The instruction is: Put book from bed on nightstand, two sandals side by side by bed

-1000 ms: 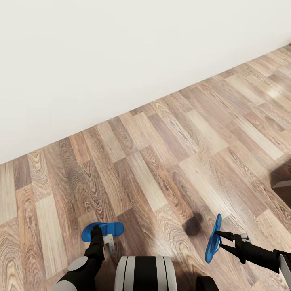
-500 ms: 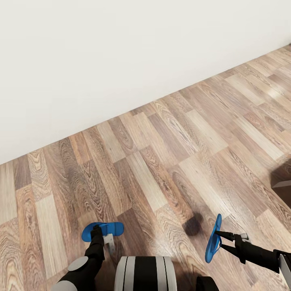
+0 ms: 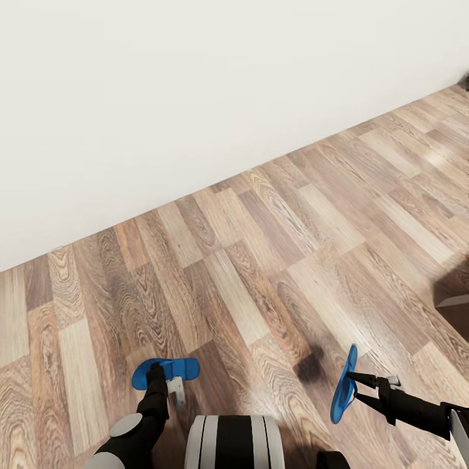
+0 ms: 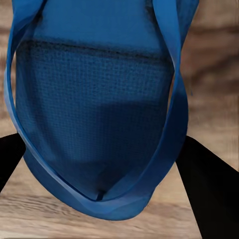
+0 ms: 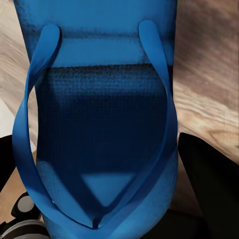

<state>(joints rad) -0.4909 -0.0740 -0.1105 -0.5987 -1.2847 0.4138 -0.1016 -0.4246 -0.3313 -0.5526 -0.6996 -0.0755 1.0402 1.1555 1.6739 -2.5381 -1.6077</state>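
I carry one bright blue sandal in each gripper above the wood-plank floor. In the head view my left gripper [image 3: 156, 372] is shut on a sandal [image 3: 174, 369] that lies flat, low at the left. My right gripper [image 3: 352, 378] is shut on the other sandal [image 3: 345, 384], which stands on edge at the lower right. The left wrist view looks onto its sandal [image 4: 99, 99] with the straps facing the camera, between two black fingers [image 4: 211, 189]. The right wrist view gives the same close look at the other sandal [image 5: 99, 129]. The bed, book and nightstand are out of view.
A plain white wall [image 3: 195, 85] runs across the upper half of the head view. Brown plank floor [image 3: 260, 260] stretches ahead. A dark brown piece of furniture with a pale edge [image 3: 454, 303] juts in at the right edge. My base [image 3: 234, 443] sits at the bottom.
The whole head view has shifted slightly, so the wall line sits a little lower at the right and the furniture corner has slid along the right edge. Both grippers still hold their sandals the same way.
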